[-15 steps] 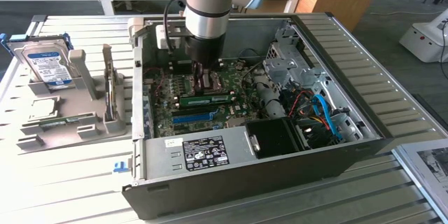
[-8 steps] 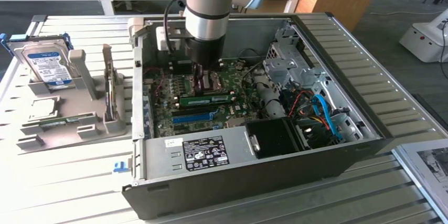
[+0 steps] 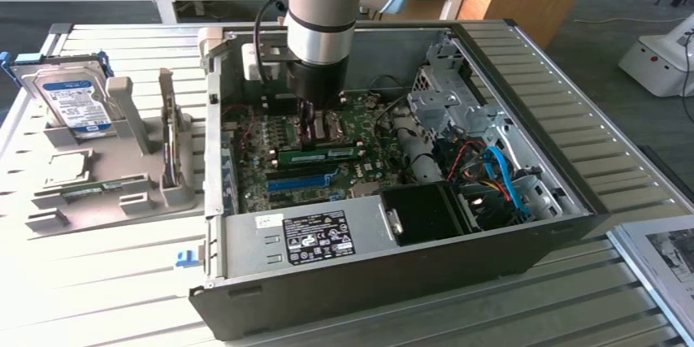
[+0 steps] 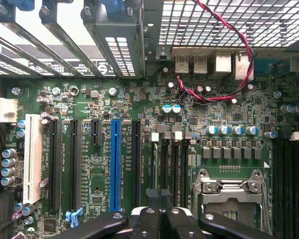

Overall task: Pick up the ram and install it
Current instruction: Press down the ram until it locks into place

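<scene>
The ram point(image 3: 322, 153), a narrow green stick with dark chips, stands on its long edge on the motherboard point(image 3: 358, 172) inside the open computer case point(image 3: 521, 249). My gripper point(image 3: 314, 137) hangs straight down from the arm, its tip right over the ram's top edge; whether it touches the ram I cannot tell. In the wrist view the black fingers point(image 4: 144, 221) of the gripper point(image 4: 162, 224) lie together, shut, above the dark memory slots point(image 4: 172, 169) beside the empty processor socket point(image 4: 229, 191). A bright blue slot strip point(image 4: 115, 164) runs alongside.
A grey holder stand point(image 3: 109, 193) on the exterior view's left carries a silver hard drive point(image 3: 76, 103). Inside the case are a drive cage point(image 3: 450, 95), blue and red cables point(image 3: 493, 168), a black fan block point(image 3: 428, 213) and a labelled metal box point(image 3: 314, 237).
</scene>
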You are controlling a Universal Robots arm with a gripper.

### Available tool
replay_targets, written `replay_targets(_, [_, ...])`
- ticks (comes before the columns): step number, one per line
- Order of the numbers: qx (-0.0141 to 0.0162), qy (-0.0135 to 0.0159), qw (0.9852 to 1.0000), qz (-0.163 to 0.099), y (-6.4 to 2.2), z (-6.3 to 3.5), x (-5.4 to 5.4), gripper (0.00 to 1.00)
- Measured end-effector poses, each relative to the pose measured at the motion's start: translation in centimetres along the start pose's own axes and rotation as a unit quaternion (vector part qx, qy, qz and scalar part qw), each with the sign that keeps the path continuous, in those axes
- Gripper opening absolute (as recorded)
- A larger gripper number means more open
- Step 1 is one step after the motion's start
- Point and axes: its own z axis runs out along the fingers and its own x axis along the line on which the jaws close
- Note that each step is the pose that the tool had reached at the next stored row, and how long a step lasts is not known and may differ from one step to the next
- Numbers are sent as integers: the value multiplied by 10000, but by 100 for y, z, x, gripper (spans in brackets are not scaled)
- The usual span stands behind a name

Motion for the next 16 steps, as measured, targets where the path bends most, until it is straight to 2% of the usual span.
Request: replay_targets(16, [0,-1,10000,0,-1,29,0,11])
